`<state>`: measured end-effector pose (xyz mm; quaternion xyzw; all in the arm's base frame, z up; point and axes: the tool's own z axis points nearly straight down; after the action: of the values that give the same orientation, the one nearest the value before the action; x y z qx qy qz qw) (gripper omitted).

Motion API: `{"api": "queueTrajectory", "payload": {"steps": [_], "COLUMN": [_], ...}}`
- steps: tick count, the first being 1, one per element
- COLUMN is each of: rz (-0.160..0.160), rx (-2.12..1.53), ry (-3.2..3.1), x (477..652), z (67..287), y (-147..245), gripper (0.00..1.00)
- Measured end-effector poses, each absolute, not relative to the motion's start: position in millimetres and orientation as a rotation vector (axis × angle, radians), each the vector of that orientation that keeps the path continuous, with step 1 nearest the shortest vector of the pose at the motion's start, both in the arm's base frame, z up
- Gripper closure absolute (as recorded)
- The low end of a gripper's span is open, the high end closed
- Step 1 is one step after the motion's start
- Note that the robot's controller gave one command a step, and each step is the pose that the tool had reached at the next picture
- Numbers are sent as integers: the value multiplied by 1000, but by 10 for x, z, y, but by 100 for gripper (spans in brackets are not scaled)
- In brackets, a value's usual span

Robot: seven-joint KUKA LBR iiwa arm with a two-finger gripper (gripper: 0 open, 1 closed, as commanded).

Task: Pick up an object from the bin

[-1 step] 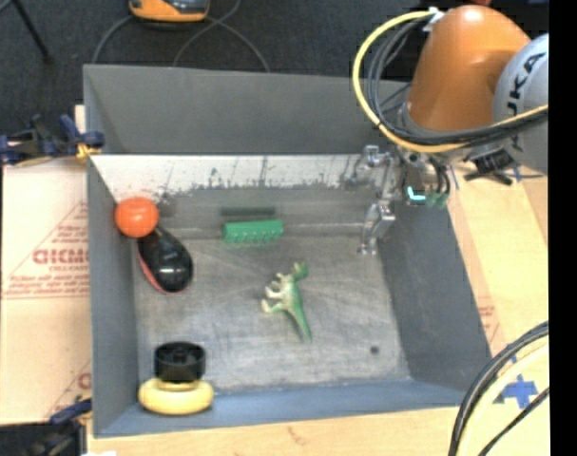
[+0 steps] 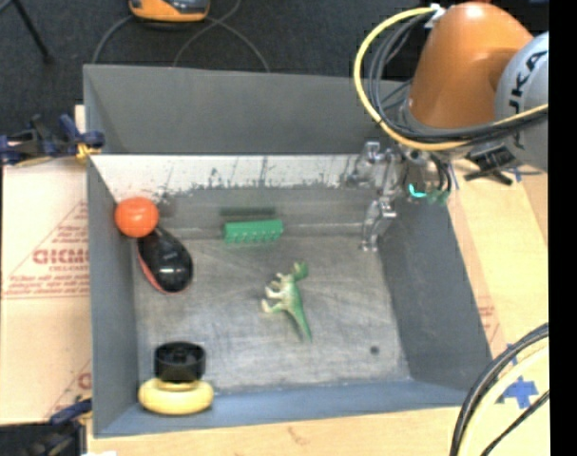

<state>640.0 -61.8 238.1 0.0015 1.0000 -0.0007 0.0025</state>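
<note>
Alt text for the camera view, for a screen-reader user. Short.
The arm's hand hangs in the far right corner of a grey metal bin, over bare floor. A green toy dinosaur lies mid-bin, a green ridged block by the back wall; along the left wall sit an orange ball, a black-and-red mouse-shaped thing, and a black cap on a yellow ring.

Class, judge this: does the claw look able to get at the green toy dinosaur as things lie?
Probably yes. The dinosaur lies alone on the bin floor, nothing on or against it, and bare floor separates it from the claw near the back wall.
</note>
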Motion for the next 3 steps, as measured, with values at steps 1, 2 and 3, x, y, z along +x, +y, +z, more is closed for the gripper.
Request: {"api": "queueTrajectory", "payload": {"steps": [1,2,3], "rz": [-2,0,0], "rx": [5,115,115], "ry": [3137,3136,3136], "x": [6400,5782,5782], "z": [2381,1455,1455], "y": [-618,-447,-447], "gripper": [0,0,0]}}
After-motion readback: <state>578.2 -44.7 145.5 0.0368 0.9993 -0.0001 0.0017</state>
